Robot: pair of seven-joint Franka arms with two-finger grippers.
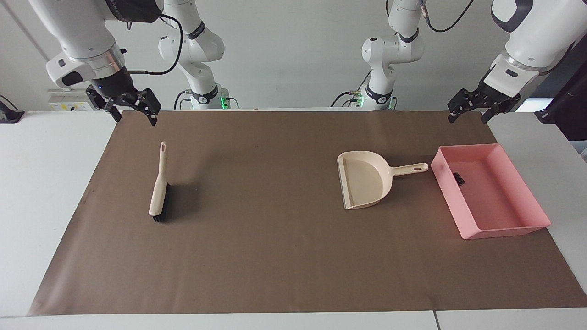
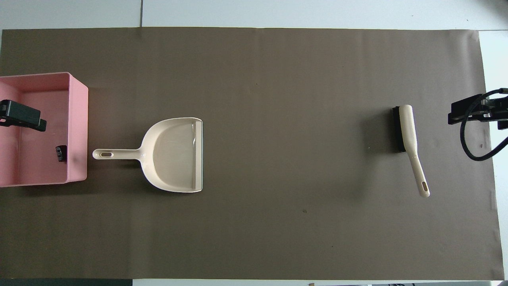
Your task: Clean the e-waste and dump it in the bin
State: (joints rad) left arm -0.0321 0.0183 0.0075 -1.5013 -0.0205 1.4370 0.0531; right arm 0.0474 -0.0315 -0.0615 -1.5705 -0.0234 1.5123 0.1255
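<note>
The pink bin (image 1: 504,229) stands at the left arm's end of the mat and also shows in the overhead view (image 2: 77,119). One small dark piece of e-waste (image 1: 457,178) lies inside it by the wall beside the dustpan, and it shows in the overhead view too (image 2: 60,153). No white block is in view. My left gripper (image 1: 467,118) is open and empty, raised over the bin; part of it shows in the overhead view (image 2: 24,118). My right gripper (image 1: 136,119) is open and empty, raised at the right arm's end of the mat, and waits.
A cream dustpan (image 1: 364,185) lies empty beside the bin, its handle toward the bin. A cream hand brush (image 1: 159,188) with dark bristles lies at the right arm's end. A brown mat (image 1: 275,256) covers the white table.
</note>
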